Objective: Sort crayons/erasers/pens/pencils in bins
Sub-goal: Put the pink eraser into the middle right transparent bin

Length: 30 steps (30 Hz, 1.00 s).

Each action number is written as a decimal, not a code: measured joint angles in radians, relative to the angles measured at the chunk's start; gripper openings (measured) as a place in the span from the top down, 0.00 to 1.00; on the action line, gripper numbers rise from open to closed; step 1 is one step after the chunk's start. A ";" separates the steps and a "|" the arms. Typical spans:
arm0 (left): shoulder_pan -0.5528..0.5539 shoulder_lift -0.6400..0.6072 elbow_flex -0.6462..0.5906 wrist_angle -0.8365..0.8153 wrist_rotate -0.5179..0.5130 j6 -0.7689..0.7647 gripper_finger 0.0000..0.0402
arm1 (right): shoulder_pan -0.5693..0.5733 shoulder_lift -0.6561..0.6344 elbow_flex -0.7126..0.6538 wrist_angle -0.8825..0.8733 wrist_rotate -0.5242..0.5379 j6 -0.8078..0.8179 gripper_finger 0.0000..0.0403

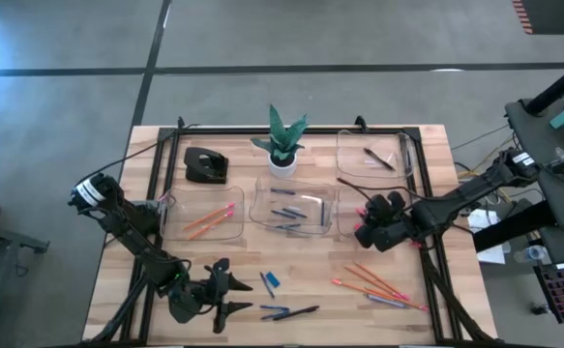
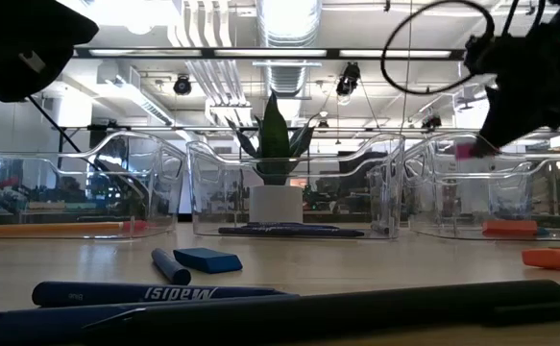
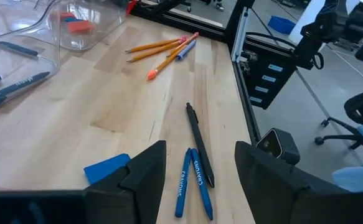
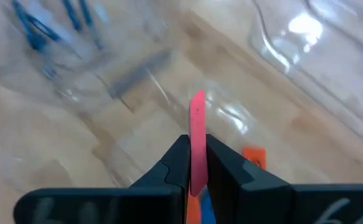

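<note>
My right gripper (image 1: 363, 230) is shut on a pink eraser (image 4: 197, 134), above the near right bin (image 1: 347, 205), where an orange eraser (image 4: 253, 155) lies. My left gripper (image 1: 225, 293) is open and empty near the table's front edge. Beyond its fingers lie a blue eraser (image 3: 106, 168), three blue crayons (image 3: 190, 180) and a black pen (image 3: 200, 143). Several orange pencils (image 1: 378, 283) lie loose at the front right. The left bin (image 1: 204, 220) holds orange pencils, the middle bin (image 1: 296, 208) holds blue crayons, and the far right bin (image 1: 373, 155) holds a dark pen. My right gripper pinches the pink eraser's flat sides (image 4: 197, 163) between its two fingers. The eraser stands on edge and sticks out past the fingertips. The fingers come from the table's right side, slanting down. The eraser (image 2: 467, 149) is lifted clear, above the bin's rim.
A white pot with a green plant (image 1: 282, 145) stands at the far middle, and a black desk object (image 1: 205, 165) at the far left. Bare wood lies between the bins and the loose things at the front.
</note>
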State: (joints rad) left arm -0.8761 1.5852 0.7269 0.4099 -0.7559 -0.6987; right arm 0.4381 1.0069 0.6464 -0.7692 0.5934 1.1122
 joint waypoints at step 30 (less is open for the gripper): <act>0.000 0.000 0.001 0.031 0.002 -0.002 0.56 | -0.202 0.042 -0.095 -0.088 -0.306 0.028 0.92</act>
State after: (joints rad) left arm -0.8761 1.5852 0.7280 0.4412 -0.7540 -0.7002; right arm 0.2363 1.0489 0.5514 -0.8569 0.2878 1.1400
